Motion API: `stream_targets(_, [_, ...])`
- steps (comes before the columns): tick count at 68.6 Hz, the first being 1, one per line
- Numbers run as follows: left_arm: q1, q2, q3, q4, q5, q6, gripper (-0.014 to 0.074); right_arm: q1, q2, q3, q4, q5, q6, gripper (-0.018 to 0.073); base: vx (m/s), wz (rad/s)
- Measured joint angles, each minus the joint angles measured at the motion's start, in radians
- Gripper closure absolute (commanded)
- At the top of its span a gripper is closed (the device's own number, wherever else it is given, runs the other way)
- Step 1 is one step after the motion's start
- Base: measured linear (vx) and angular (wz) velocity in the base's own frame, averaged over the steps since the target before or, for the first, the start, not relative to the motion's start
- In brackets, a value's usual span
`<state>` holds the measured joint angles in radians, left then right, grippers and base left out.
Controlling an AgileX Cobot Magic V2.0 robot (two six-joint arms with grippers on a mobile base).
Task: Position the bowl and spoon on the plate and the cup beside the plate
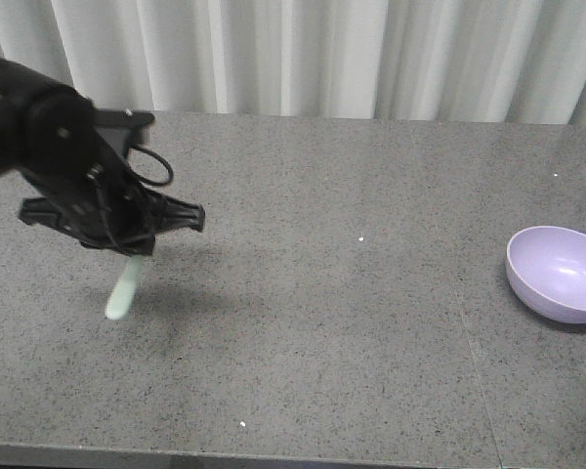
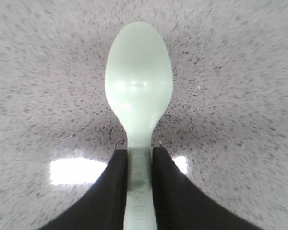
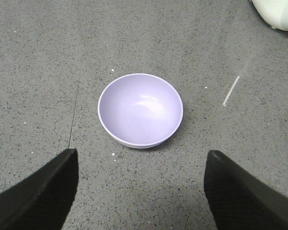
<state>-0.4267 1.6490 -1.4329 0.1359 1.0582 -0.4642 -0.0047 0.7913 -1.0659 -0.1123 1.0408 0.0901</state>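
Front view: my left hand (image 1: 135, 249) is clenched on the handle of the spoon (image 1: 122, 293), which hangs scoop-down over the left side of the table (image 1: 352, 322). The bowl (image 1: 560, 274) sits well apart, at the far right. I judge the step in hand to be moving the spoon to the plate. No plate shows in any view, so the next move calls for locating the plate first.

Left wrist view: the spoon (image 2: 138, 81) juts straight out from between my fingers (image 2: 110, 191). Its handle is pinched and its scoop seems clear of the table.

Right wrist view: my right hand (image 3: 140, 187) is released and holds nothing. The bowl (image 3: 140, 109) stands upright and empty just ahead of it, centred between the fingers.
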Motion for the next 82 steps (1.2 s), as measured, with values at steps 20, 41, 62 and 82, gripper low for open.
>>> stream_targets(20, [0.0, -0.194, 0.0, 0.023, 0.043, 0.007, 0.0604, 0.0, 0.0, 0.0, 0.0, 0.0, 0.0, 0.0022, 0.0, 0.0])
stream_targets(41, [0.0, -0.212, 0.0, 0.025, 0.049, 0.013, 0.0604, 0.0, 0.006, 0.0, -0.002, 0.018, 0.022, 0.0022, 0.0, 0.0])
stream_targets(62, [0.0, -0.212, 0.0, 0.025, 0.049, 0.014, 0.0604, 0.0, 0.169, -0.005, -0.103, 0.044, 0.104, 0.0022, 0.0, 0.0])
stream_targets(82, [0.0, -0.212, 0.0, 0.025, 0.049, 0.014, 0.0604, -0.076, 0.359, -0.114, -0.161, 0.039, 0.133, 0.0022, 0.0, 0.0])
